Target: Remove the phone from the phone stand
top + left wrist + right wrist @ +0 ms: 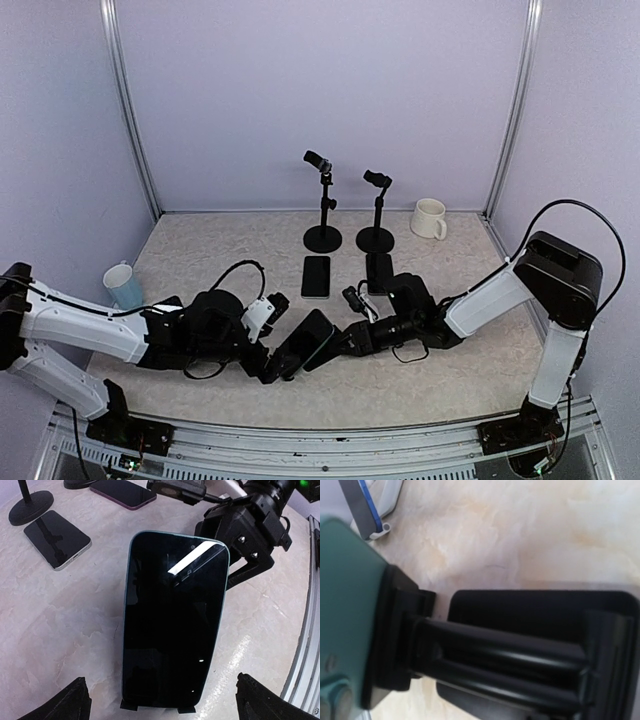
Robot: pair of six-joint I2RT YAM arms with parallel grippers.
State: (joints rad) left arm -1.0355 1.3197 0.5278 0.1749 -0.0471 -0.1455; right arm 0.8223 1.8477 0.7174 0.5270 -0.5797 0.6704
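The phone [172,620], black screen with a teal edge, leans on the black phone stand, its lower end on the stand's two small lips [131,706]. It also shows in the top view [305,342]. My left gripper [165,702] is open, its fingertips [70,702] wide apart on either side of the phone's lower end, not touching it; in the top view it sits at the phone's near left [272,362]. My right gripper [342,342] reaches in behind the phone and is shut on the stand's back arm [495,655]. The phone's teal back [345,605] and the stand's base [540,610] show in the right wrist view.
Two other phones lie flat behind [316,276] [379,272]. Two small stands with round black bases [322,238] [375,240] stand at the back. A white mug [429,218] is back right, a pale blue cup [123,286] at the left. The front rail [307,645] is close by.
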